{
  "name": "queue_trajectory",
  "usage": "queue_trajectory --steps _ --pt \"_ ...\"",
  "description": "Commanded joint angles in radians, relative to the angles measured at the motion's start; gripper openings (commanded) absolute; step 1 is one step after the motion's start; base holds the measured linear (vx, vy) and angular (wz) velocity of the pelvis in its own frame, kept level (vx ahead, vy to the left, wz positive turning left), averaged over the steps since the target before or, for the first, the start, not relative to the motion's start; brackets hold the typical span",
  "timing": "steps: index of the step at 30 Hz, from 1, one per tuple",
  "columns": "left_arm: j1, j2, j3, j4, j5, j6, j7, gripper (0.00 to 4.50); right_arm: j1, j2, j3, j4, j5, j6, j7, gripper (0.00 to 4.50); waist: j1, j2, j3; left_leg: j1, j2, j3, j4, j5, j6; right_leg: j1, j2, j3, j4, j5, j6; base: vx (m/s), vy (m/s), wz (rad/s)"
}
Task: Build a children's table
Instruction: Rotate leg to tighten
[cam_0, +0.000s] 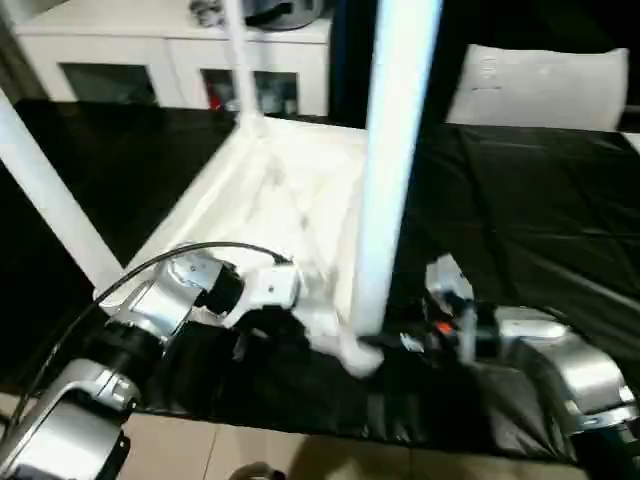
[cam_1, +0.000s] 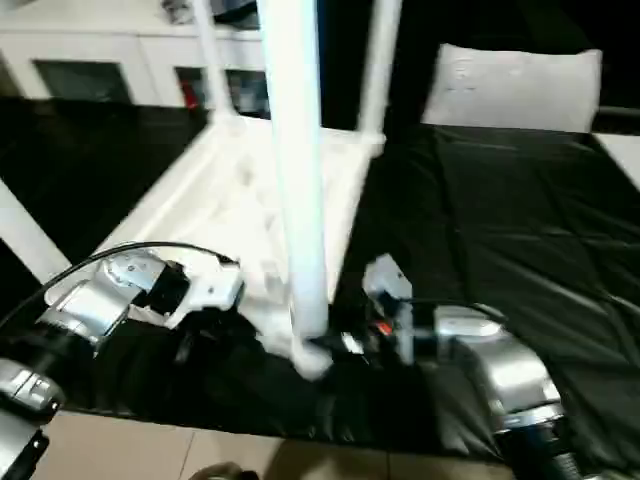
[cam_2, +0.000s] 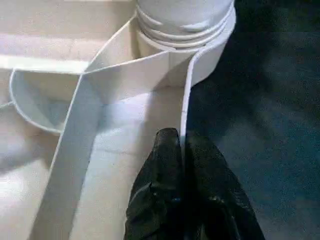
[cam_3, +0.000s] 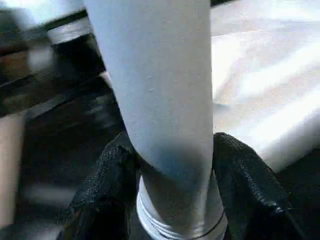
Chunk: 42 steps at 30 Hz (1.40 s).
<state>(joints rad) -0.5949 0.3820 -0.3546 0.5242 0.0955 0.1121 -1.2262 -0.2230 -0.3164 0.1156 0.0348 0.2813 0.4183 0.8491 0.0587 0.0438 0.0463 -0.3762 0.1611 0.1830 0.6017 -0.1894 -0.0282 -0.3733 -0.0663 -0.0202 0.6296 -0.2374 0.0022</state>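
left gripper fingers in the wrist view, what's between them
The raised rim of the upturned white tabletop: in the left wrist view the left gripper is shut on this thin wall, one black finger on each side, just below the corner socket holding a leg.

A black cloth (cam_0: 540, 230) spreads beneath and beyond both grippers, a white pillow (cam_0: 540, 88) lies far beyond the right one, and a white glass-doored cabinet (cam_0: 170, 65) stands far beyond the left one.
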Motion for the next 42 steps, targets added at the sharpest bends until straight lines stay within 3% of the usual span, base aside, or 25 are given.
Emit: queue_trajectory --steps 1,5,8,9,12,13,15,17,20,21,22,23,29,32,37,39,42 --pt "0.015 -0.090 -0.018 -0.052 -0.017 0.072 0.101 0.00 -0.028 0.065 0.032 0.007 -0.027 0.047 -0.125 1.94 -0.005 -0.013 -0.039 0.014 0.066 -0.044 -0.098 -0.323 -0.056 0.020 -0.087 0.036 -0.101 -0.408 -0.176 0.000 0.000 0.00" --pt "-0.019 -0.191 0.027 -0.035 0.005 0.166 0.287 0.00 -0.060 0.170 0.014 0.033 -0.077 0.104 -0.317 1.93 -0.022 -0.015 -0.042 0.020 0.063 -0.040 -0.093 -0.318 -0.043 0.011 -0.084 0.041 -0.106 -0.351 -0.187 0.000 0.000 0.00" --pt "-0.046 -0.245 0.048 -0.015 0.026 0.199 0.388 0.00 -0.091 0.242 -0.013 0.069 -0.125 0.135 -0.457 1.93 -0.023 -0.016 -0.046 0.017 0.061 -0.037 -0.090 -0.273 -0.031 0.016 -0.081 0.042 -0.104 -0.281 -0.196 0.000 0.000 0.00" --pt "-0.052 -0.257 0.051 -0.011 0.029 0.205 0.403 0.00 -0.096 0.259 -0.018 0.078 -0.124 0.118 -0.475 2.49 -0.024 -0.010 -0.048 0.015 0.059 -0.035 -0.088 -0.244 -0.024 0.018 -0.080 0.042 -0.100 -0.238 -0.199 0.000 0.000 0.00" --pt "-0.065 -0.267 0.048 -0.004 0.037 0.206 0.417 0.00 -0.093 0.276 -0.032 0.071 -0.117 0.079 -0.497 2.63 -0.021 -0.010 -0.052 0.013 0.061 -0.033 -0.086 -0.207 -0.010 0.022 -0.078 0.042 -0.096 -0.151 -0.202 0.000 0.000 0.00" --pt "-0.068 -0.262 0.046 0.001 0.041 0.196 0.417 0.00 -0.087 0.273 -0.035 0.061 -0.115 0.070 -0.492 2.63 -0.019 -0.008 -0.057 0.012 0.060 -0.032 -0.083 -0.175 0.000 0.026 -0.077 0.041 -0.090 -0.078 -0.213 0.000 0.000 0.00" --pt "-0.073 -0.250 0.045 0.010 0.046 0.174 0.412 0.00 -0.075 0.265 -0.043 0.037 -0.114 0.055 -0.475 2.92 -0.013 -0.005 -0.070 0.007 0.059 -0.031 -0.068 -0.048 0.044 0.034 -0.073 0.038 -0.066 0.158 -0.236 0.000 0.000 0.00" --pt "-0.074 -0.231 0.044 0.020 0.046 0.144 0.391 0.00 -0.066 0.243 -0.055 0.018 -0.109 0.037 -0.448 3.04 -0.009 -0.003 -0.067 0.002 0.056 -0.030 -0.066 -0.031 0.078 0.034 -0.075 0.034 -0.064 0.218 -0.251 0.000 0.000 0.00" --pt "-0.074 -0.205 0.041 0.039 0.036 0.084 0.343 0.00 -0.057 0.203 -0.076 -0.002 -0.082 0.013 -0.392 3.24 -0.007 -0.006 -0.064 0.006 0.061 -0.029 -0.070 -0.092 0.080 0.036 -0.079 0.034 -0.072 0.146 -0.258 0.000 0.000 0.00" --pt "-0.070 -0.181 0.028 0.048 0.029 0.013 0.284 0.00 -0.047 0.158 -0.067 -0.022 -0.061 -0.008 -0.312 3.39 -0.003 -0.004 -0.063 0.009 0.065 -0.030 -0.071 -0.116 0.072 0.036 -0.079 0.034 -0.075 0.103 -0.253 0.000 0.000 0.00" --pt "-0.070 -0.161 0.016 0.058 0.032 -0.020 0.250 0.00 -0.039 0.116 -0.055 -0.036 -0.047 -0.021 -0.243 3.51 0.000 -0.010 -0.063 0.009 0.065 -0.030 -0.072 -0.122 0.073 0.040 -0.078 0.034 -0.077 0.097 -0.250 0.000 0.000 0.00" --pt "-0.072 -0.153 0.012 0.063 0.037 -0.027 0.244 0.00 -0.036 0.101 -0.049 -0.040 -0.042 -0.022 -0.219 3.51 0.002 -0.006 -0.063 0.009 0.066 -0.030 -0.071 -0.119 0.076 0.038 -0.079 0.035 -0.073 0.105 -0.252 0.000 0.000 0.00" --pt "-0.095 -0.080 -0.031 0.123 0.010 -0.189 0.021 0.00 -0.030 -0.084 -0.004 -0.036 -0.008 -0.049 0.075 3.99 0.011 -0.010 -0.059 0.012 0.070 -0.026 -0.072 -0.138 0.075 0.034 -0.083 0.034 -0.078 0.026 -0.264 0.000 0.000 0.00" --pt "-0.100 -0.066 -0.046 0.133 -0.008 -0.223 -0.064 0.00 -0.041 -0.135 0.014 -0.033 0.010 -0.041 0.162 4.34 0.021 -0.011 -0.062 0.013 0.074 -0.024 -0.068 -0.118 0.085 0.033 -0.083 0.032 -0.071 0.063 -0.277 0.000 0.000 0.00" --pt "-0.091 -0.028 -0.103 0.099 -0.029 -0.257 -0.244 0.00 -0.072 -0.205 0.053 -0.019 0.051 -0.028 0.335 4.34 0.052 -0.007 -0.067 0.017 0.079 -0.020 -0.061 -0.095 0.108 0.026 -0.087 0.027 -0.061 0.112 -0.302 0.000 0.000 0.00" --pt "-0.091 -0.021 -0.113 0.097 -0.030 -0.262 -0.276 0.00 -0.081 -0.209 0.061 -0.009 0.055 -0.034 0.364 4.34 0.062 -0.008 -0.067 0.023 0.082 -0.017 -0.062 -0.106 0.103 0.019 -0.088 0.024 -0.062 0.102 -0.305 0.000 0.000 0.00" --pt "-0.098 -0.015 -0.121 0.108 -0.022 -0.288 -0.304 0.00 -0.091 -0.214 0.071 0.004 0.068 -0.030 0.402 4.18 0.074 -0.007 -0.065 0.018 0.083 -0.018 -0.066 -0.130 0.087 0.021 -0.092 0.020 -0.063 0.048 -0.296 0.000 0.000 0.00"
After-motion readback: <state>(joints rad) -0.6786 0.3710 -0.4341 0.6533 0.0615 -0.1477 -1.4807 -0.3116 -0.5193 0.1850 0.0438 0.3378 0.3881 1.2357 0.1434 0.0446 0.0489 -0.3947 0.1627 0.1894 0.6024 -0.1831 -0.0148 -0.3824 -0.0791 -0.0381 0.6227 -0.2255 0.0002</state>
